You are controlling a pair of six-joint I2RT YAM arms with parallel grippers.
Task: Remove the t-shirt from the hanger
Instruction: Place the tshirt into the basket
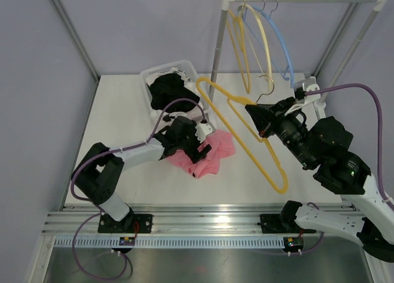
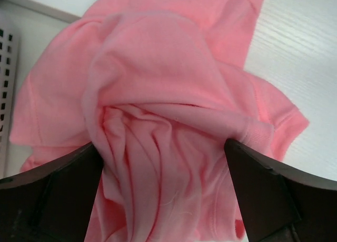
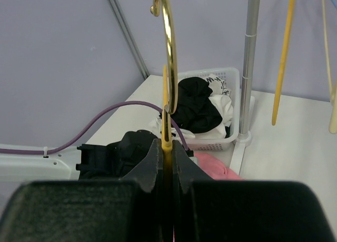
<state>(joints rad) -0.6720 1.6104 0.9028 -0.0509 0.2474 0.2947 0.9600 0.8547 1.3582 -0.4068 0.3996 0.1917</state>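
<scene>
- White table (image 1: 123, 123).
- Pink t-shirt (image 1: 217, 149) crumpled near its middle.
- Basket (image 1: 163, 67) of clothes behind, touching it.
- Rack post (image 1: 218, 55) beside basket.

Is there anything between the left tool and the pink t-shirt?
Nothing visible. The open left tool sits directly over the t-shirt, cloth between its fingers; the hanger is away in the right tool.

Bright, even, diffuse light fills all three views; shadows on the white table (image 1: 123, 123) are soft and faint. Dull glare streaks the metal rail (image 1: 203, 224) at its near edge. Up close, the left gripper's fingers (image 2: 47, 200) and the right gripper's fingers (image 3: 150, 165) look blurred.
</scene>
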